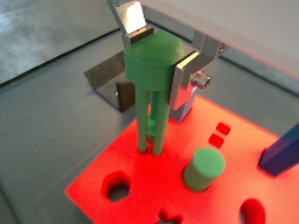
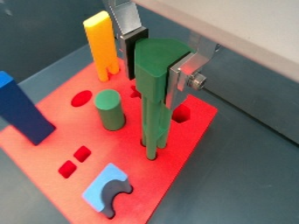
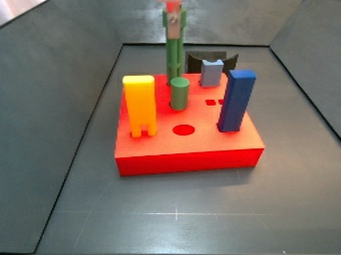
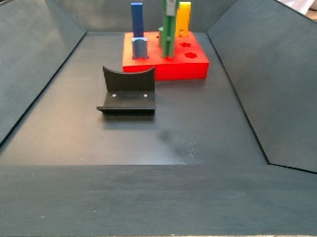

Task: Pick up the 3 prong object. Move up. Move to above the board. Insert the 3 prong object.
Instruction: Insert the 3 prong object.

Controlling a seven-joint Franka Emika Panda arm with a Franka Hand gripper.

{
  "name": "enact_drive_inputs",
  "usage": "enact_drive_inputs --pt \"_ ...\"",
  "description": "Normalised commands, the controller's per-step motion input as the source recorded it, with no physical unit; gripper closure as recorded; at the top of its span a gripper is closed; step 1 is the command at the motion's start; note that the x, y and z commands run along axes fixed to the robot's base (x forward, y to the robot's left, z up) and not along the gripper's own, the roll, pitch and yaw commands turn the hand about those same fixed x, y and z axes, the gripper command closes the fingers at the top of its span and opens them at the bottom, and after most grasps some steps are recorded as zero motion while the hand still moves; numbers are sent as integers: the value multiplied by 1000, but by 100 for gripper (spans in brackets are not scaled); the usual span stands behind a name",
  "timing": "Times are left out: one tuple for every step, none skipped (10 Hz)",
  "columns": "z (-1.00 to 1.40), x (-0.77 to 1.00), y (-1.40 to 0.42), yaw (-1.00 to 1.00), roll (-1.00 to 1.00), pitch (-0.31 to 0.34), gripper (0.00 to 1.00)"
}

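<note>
The gripper (image 2: pixel 149 54) sits above the back part of the board, and its two flat silver fingers (image 2: pixel 184 73) press on the blocky head of the tall, thin green 3 prong object (image 2: pixel 155 96). The jaws are closed only as far as that head lets them, one plate on each side of it. The long prongs hang straight down, and in both wrist views their tips reach the top of the thick red square board (image 2: pixel 176 162), close to one edge. I cannot tell if the tips are inside a hole.

No words or labels can be read on anything.

Just beside the prongs stands a short, thick green cylinder (image 2: pixel 110 111). A wide orange block with a notched bottom (image 3: pixel 140 107) and a tall blue block (image 3: pixel 236 100) also stand on the board. A wrist view shows a light blue piece with a curved cut-out (image 2: pixel 107 188) standing upright on the board; the side views show it too. A side view shows the dark L-shaped fixture (image 4: pixel 129 90) on the grey floor, close to the board. In a side view (image 3: pixel 173 55) the green piece rises higher than every other piece.
</note>
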Motion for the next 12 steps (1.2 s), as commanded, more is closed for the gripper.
enact_drive_inputs --pt "-143 -197 29 -206 -17 -36 100" --pt "-334 0 0 -226 0 -10 100" --pt "-531 117 0 -191 0 0 100" --pt "-586 277 0 -157 0 40 100" --pt "-437 223 0 -66 0 11 100" --pt "-483 263 6 0 0 26 100" --pt "-574 457 0 0 0 113 100" --pt "-531 534 0 -17 0 156 100" --pt "-320 403 0 -69 0 121 100" --pt "-34 20 0 -20 -23 0 100" --pt "0 0 9 0 -43 -13 100" --pt "0 0 0 0 0 0 100"
